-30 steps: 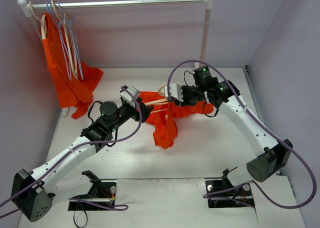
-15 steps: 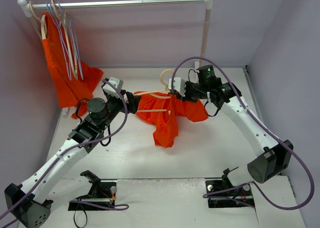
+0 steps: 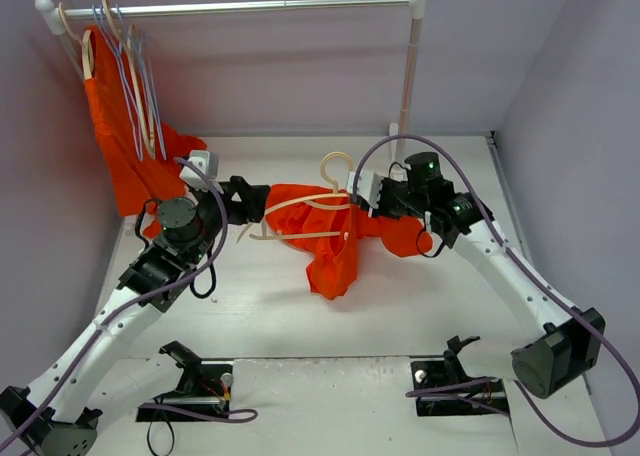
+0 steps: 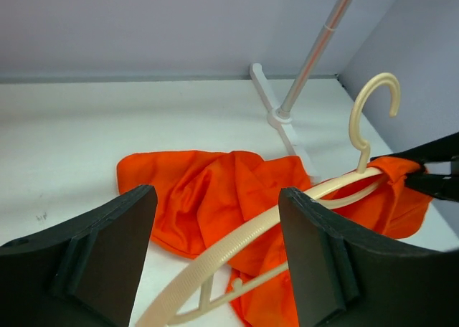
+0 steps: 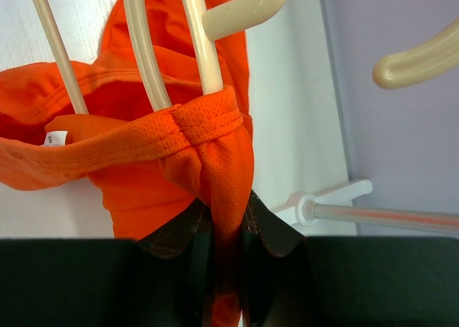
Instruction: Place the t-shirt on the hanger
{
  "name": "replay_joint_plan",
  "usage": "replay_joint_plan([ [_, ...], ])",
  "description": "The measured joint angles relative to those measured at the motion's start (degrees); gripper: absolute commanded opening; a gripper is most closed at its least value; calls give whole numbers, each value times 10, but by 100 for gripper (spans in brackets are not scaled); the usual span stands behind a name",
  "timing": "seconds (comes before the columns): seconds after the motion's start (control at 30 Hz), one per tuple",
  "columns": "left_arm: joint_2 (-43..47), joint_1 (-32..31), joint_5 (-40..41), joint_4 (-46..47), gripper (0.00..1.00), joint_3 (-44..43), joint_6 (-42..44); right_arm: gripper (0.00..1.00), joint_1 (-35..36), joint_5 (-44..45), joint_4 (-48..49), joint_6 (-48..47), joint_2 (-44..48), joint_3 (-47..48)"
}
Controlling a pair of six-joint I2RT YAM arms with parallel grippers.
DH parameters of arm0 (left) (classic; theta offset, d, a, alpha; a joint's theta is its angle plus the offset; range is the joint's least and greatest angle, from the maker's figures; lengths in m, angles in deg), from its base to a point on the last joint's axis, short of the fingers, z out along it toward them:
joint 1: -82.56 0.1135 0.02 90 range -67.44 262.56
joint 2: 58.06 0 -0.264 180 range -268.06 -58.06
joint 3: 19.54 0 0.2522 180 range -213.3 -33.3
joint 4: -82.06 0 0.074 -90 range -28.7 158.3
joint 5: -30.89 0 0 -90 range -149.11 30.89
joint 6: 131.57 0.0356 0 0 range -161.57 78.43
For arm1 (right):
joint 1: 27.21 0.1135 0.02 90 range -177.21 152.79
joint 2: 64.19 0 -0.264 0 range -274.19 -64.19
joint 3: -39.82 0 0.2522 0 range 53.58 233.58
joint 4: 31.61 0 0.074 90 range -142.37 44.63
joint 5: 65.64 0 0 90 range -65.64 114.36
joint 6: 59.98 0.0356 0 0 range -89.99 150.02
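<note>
Orange-red fabric of the t-shirt (image 3: 332,261) hid the far shoulder of the cream hanger (image 5: 203,47), whose arms ran in under the collar band. The right gripper (image 5: 228,219) was clamped on that bunched collar, its fingertips buried in cloth. The left gripper (image 4: 215,230) stood wide apart, holding nothing. The hanger's near arm passed below its fingers (image 4: 315,262), its end cut off by the frame; contact could not be judged. The shirt trailed onto the white table (image 3: 420,296). Lilac walls (image 3: 300,66) enclosed a clothes rail (image 3: 250,6) carrying another orange garment (image 3: 120,146).
</note>
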Motion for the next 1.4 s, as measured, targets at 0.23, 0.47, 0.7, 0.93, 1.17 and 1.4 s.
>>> replay_joint_plan([
  [0.23, 1, 0, -21, -81, 69, -65, -85, 0, 5, 49, 116, 38, 74, -101],
  [0.47, -19, -45, -40, -96, 68, -2, -210, 0, 21, 133, 231, 59, 111, -168],
  [0.7, -89, -166, 28, -47, 68, 69, -299, 0, 34, 185, 282, 73, 111, -176],
  [0.93, -202, -248, 126, -11, 68, 41, -332, 0, 55, 209, 303, 81, 111, -182],
  [1.17, -273, -250, 188, 11, 68, 8, -355, 0, 65, 219, 318, 90, 112, -204],
  [1.4, -313, -250, 232, 11, 68, -25, -361, 0, 65, 222, 318, 100, 120, -214],
])
